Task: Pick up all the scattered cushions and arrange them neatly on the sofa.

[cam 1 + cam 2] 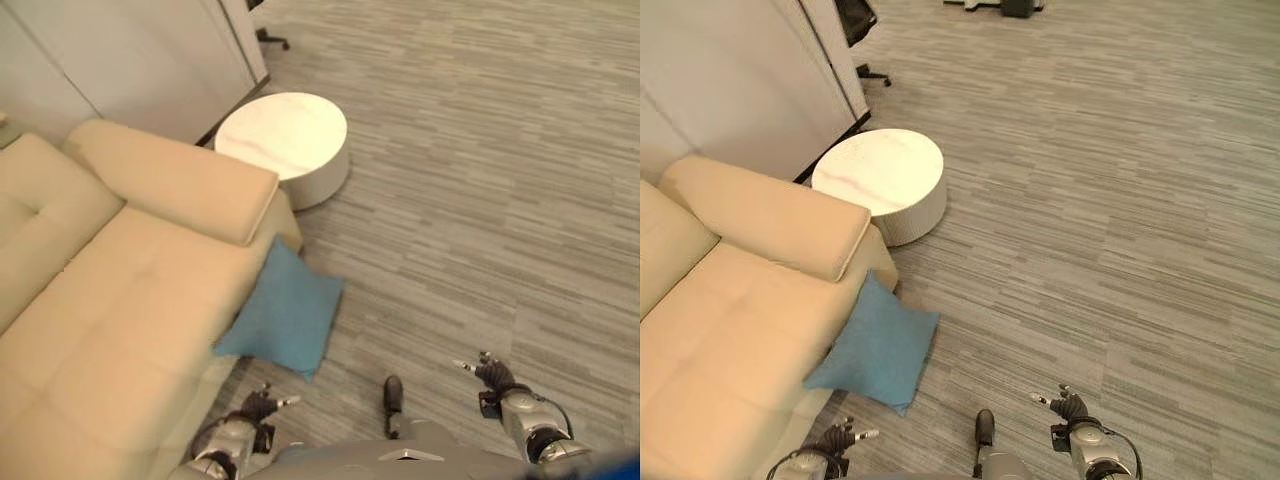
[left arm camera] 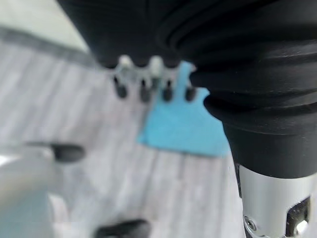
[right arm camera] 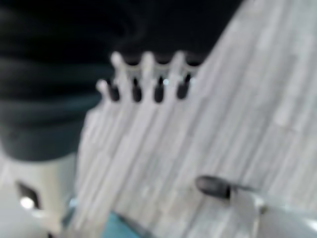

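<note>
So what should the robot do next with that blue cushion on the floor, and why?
Probably reach the left hand toward the blue cushion. The cushion leans against the front of the sofa with its lower corner on the floor, and the left hand hangs nearest to it, open and holding nothing. The right hand is farther off, over bare floor.

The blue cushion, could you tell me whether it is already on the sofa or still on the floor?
On the floor: the blue cushion leans against the sofa front, its lower corner on the carpet.
</note>
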